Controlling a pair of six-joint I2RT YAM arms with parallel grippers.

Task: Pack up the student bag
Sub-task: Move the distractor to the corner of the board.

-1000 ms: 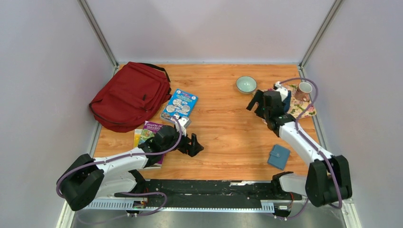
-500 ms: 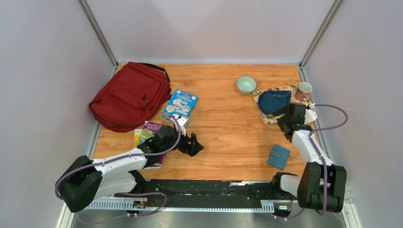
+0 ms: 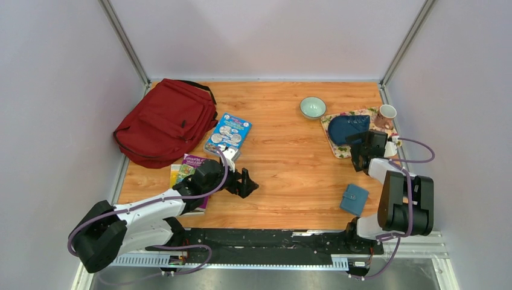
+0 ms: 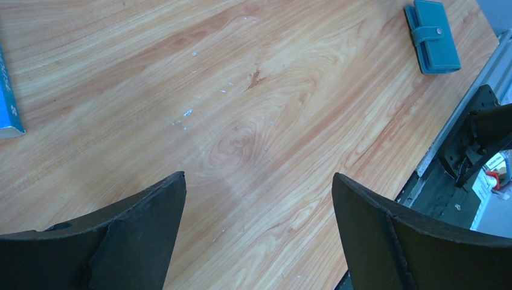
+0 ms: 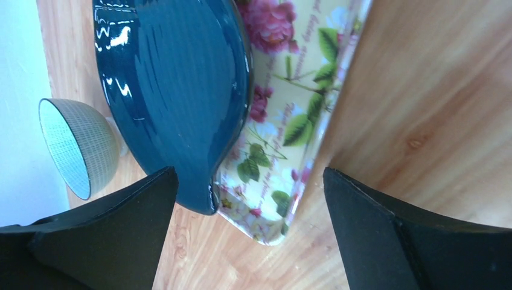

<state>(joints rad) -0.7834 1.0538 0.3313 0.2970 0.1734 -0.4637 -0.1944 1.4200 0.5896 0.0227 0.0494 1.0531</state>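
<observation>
Early in packing, nothing visibly stowed: left claw and right claw both wide and empty, student bag lying seemingly shut beyond and left of the left claw, next likely calling for unzipping it or gripping a book.

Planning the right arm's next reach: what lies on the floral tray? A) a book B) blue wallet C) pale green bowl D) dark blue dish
D: the dark blue dish rests on the floral tray, while the pale green bowl and blue wallet sit on bare wood.
</observation>
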